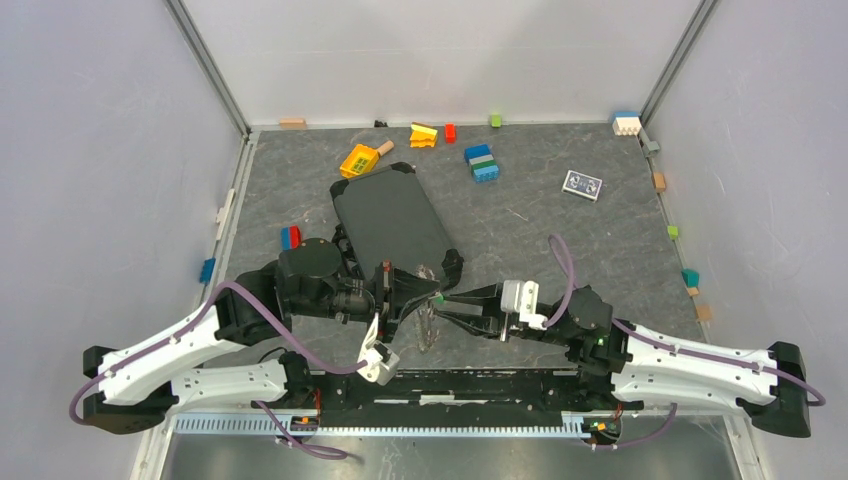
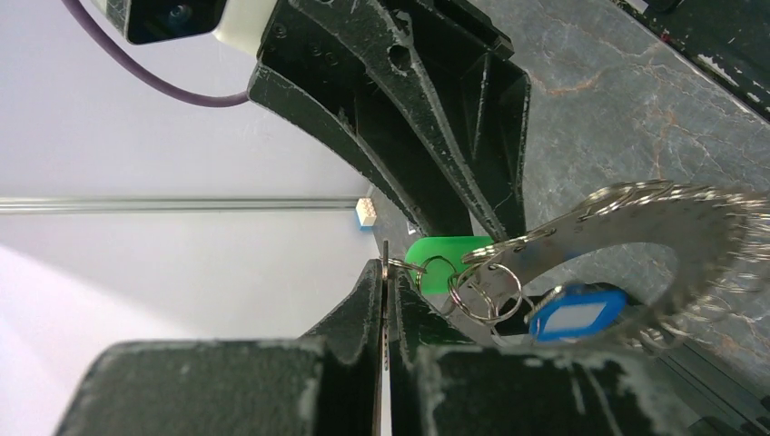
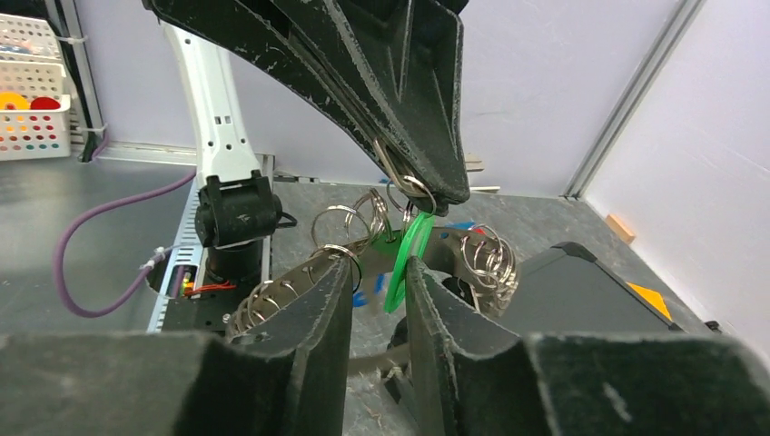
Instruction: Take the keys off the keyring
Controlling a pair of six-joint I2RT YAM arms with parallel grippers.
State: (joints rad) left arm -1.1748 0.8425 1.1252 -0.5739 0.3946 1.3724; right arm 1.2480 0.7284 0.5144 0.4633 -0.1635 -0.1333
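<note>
Top view: my left gripper (image 1: 431,296) and my right gripper (image 1: 443,303) meet tip to tip above the grey table (image 1: 560,250), midway along its near edge. They are just in front of the near end of a black case (image 1: 395,220). The keyring (image 1: 428,330) hangs below the tips.

Left wrist view: my left gripper (image 2: 386,291) is pressed together on a thin metal key (image 2: 386,345) seen edge-on. Small split rings link it to the green tag (image 2: 449,254). The big keyring (image 2: 636,213) fans out to the right, with the blue tag (image 2: 577,315) beneath it. My right gripper (image 2: 495,227) comes down onto the tag.

Right wrist view: my right gripper (image 3: 379,272) shows a narrow gap with the green tag (image 3: 404,263) in it. It is not pinching the tag. My left gripper (image 3: 445,191) points down from above. The keyring (image 3: 281,286) curves away at lower left.
</note>
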